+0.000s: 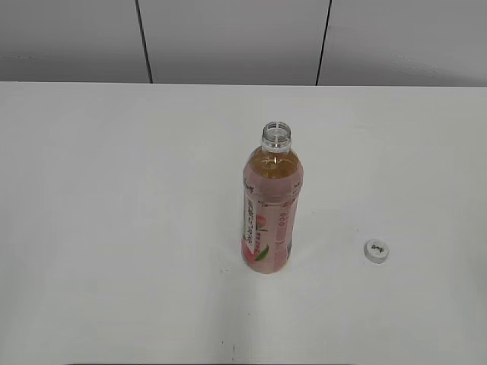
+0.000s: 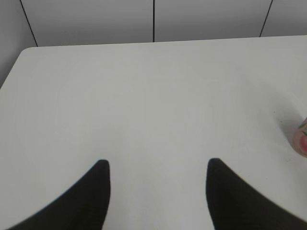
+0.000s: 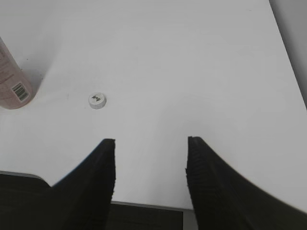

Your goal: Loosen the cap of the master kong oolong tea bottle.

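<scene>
The master kong oolong tea bottle [image 1: 268, 209] stands upright mid-table with its neck open and no cap on it. A sliver of it shows at the right edge of the left wrist view [image 2: 301, 139], and its base at the left edge of the right wrist view [image 3: 12, 81]. The white cap [image 1: 377, 251] lies flat on the table to the bottle's right, also seen in the right wrist view [image 3: 97, 100]. My left gripper [image 2: 156, 167] is open and empty over bare table. My right gripper [image 3: 151, 143] is open and empty near the table's front edge, in front of the cap. Neither gripper shows in the exterior view.
The white table [image 1: 114, 190] ends at a grey panelled wall [image 1: 228, 38] at the back. The table's front edge [image 3: 144, 207] lies under my right gripper. Its right edge [image 3: 288, 62] runs along the right wrist view.
</scene>
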Controlling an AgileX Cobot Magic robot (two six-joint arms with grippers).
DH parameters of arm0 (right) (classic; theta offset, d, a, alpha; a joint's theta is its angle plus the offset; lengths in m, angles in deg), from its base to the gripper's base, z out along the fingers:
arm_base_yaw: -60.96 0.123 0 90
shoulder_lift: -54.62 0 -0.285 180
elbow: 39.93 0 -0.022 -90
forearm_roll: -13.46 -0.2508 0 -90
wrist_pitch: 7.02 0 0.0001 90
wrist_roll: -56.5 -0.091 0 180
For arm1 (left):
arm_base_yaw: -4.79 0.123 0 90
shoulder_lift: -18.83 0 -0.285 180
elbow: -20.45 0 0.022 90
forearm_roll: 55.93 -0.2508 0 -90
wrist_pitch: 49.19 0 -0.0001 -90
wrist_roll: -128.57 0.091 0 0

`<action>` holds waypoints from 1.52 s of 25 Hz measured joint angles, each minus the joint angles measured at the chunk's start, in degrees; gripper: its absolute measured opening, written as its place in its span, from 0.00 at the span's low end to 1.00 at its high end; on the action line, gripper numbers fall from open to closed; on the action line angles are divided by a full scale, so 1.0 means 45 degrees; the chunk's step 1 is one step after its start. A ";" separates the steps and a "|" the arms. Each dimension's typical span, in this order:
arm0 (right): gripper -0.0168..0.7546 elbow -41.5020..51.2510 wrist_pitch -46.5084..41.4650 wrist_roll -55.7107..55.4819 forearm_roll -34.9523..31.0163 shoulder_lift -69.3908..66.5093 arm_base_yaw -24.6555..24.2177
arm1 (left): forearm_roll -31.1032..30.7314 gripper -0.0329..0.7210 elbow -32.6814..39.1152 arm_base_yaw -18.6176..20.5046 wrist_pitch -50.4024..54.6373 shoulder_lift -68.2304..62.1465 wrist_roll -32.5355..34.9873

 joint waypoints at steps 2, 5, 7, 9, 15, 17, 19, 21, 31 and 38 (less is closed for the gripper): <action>0.50 0.0000 0.0000 0.0000 0.0000 0.0000 0.0000 | 0.0000 0.56 0.0000 0.0000 0.0000 0.0000 0.0000; 0.50 0.0000 0.0000 0.0000 0.0000 0.0000 0.0000 | 0.0000 0.56 0.0000 0.0000 0.0000 0.0000 0.0000; 0.50 0.0000 0.0000 0.0000 0.0000 0.0000 0.0000 | 0.0000 0.56 0.0000 0.0000 0.0000 0.0000 0.0000; 0.50 0.0000 0.0000 0.0000 0.0000 0.0000 0.0000 | 0.0000 0.56 0.0000 0.0000 0.0000 0.0000 0.0000; 0.50 0.0000 0.0000 0.0000 0.0000 0.0000 0.0000 | 0.0000 0.55 0.0000 0.0000 0.0000 0.0000 0.0000; 0.50 0.0000 0.0000 0.0000 0.0000 0.0000 -0.0062 | 0.0000 0.54 0.0000 0.0000 0.0000 0.0000 0.0000; 0.50 0.0000 0.0000 0.0000 0.0000 0.0000 -0.0397 | 0.0000 0.53 0.0000 0.0078 0.0000 0.0000 0.0000; 0.50 0.0000 0.0000 0.0000 0.0000 0.0000 -0.0954 | 0.0000 0.52 0.0000 0.0242 0.0000 0.0000 0.0000; 0.50 0.0000 0.0000 0.0000 0.0000 0.0000 -0.2077 | 0.0000 0.47 0.0000 0.0364 0.0000 0.0000 0.0000; 0.50 0.0000 0.0000 0.0000 0.0000 0.0000 -0.2077 | 0.0000 0.46 0.0000 0.0364 0.0000 0.0000 0.0000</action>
